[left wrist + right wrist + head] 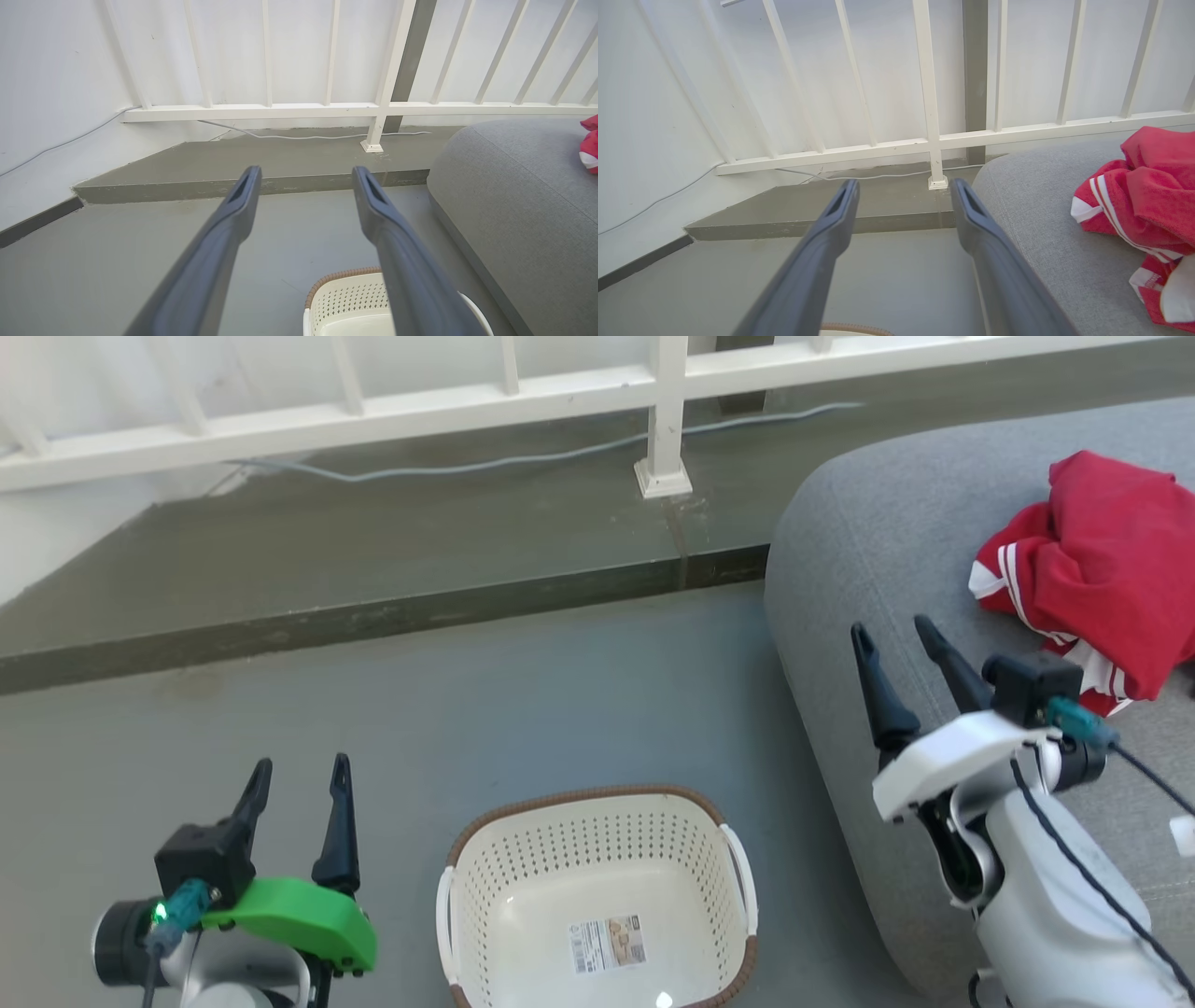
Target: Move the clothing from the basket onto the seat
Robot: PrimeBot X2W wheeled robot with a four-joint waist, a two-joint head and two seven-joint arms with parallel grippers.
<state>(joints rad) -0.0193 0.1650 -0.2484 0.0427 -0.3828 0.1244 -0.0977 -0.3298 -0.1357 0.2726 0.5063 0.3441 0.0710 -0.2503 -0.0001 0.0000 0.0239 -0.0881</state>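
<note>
1. Locate the clothing (1092,579) at the upper right of the head view. You see it as a crumpled red heap with white stripes and white trim, lying on the seat (896,541). How many pieces form the heap you cannot tell.

2. Identify the seat as the large grey cushion on the right side of the head view, with a rounded edge facing the floor (467,709).

3. Locate the basket (579,845) at the bottom centre of the head view. It stands upright on the floor, near the seat's edge and apart from it. Its brown rim and 2 white side handles are visible, and its bare bottom shows a label sticker (609,943).

4. Check the left gripper (302,761) at the lower left of the head view. Its 2 dark fingers stand spread apart, released, pointing up the frame, to the left of the basket. In the left wrist view the basket's corner appears at the bottom edge, partly behind the finger on the frame's right.

5. Check the right gripper (890,625) at the right of the head view. Its 2 fingers are likewise spread and released, over the seat's near edge, to the left of the clothing and apart from it.

6. Note the background: a white railing (420,411) crosses the top of the head view above a raised ledge (373,551), with a pale cable (485,462) along it.
</note>
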